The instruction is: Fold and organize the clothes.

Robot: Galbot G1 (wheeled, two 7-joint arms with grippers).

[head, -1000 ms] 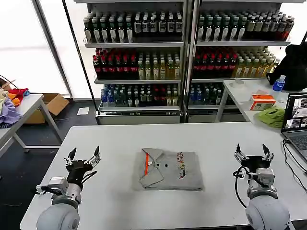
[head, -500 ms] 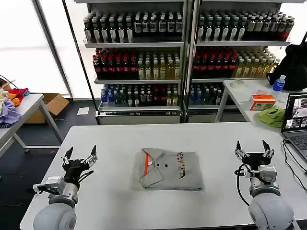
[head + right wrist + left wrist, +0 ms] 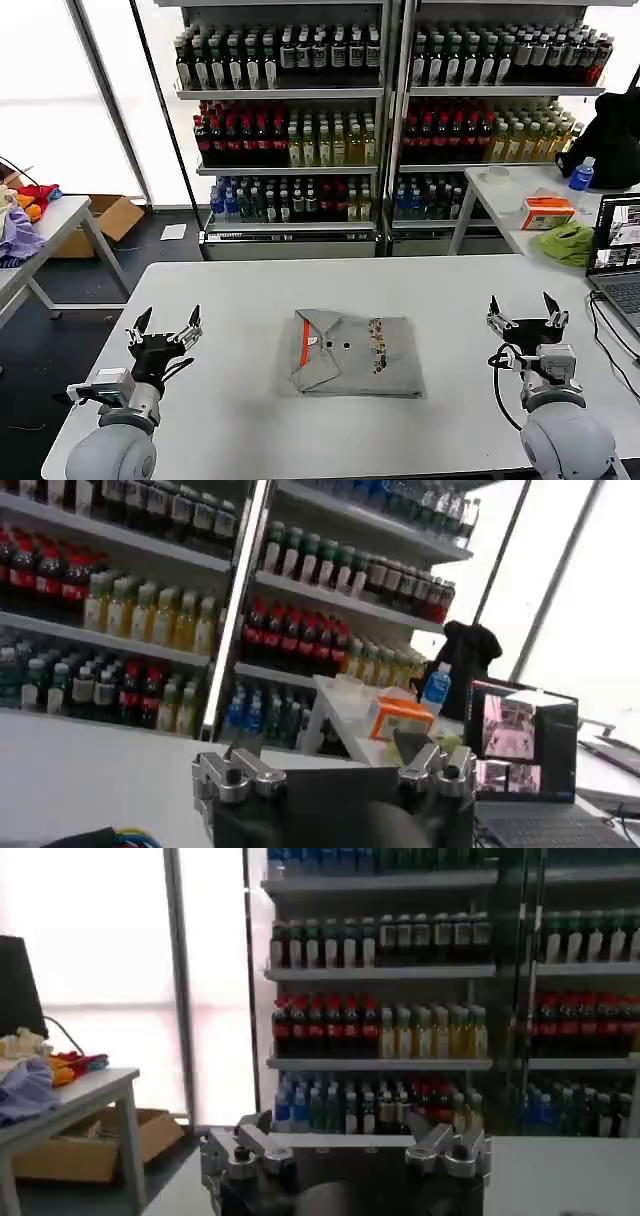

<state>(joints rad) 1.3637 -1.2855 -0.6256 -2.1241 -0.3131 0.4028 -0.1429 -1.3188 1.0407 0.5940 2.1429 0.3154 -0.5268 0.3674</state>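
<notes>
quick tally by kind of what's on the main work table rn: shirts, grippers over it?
Folded grey shirts: 1, mid-table, orange collar lining and a multicoloured print showing
Open grippers: 2, the left gripper over the table's left end and the right gripper over its right end, both off the shirt
Total: 3

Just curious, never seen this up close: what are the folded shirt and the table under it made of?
The shirt looks like soft matte grey knit, probably cotton: it creases gently and shows no shine. The table seems a smooth white laminate or plastic top, faintly glossy.
</notes>
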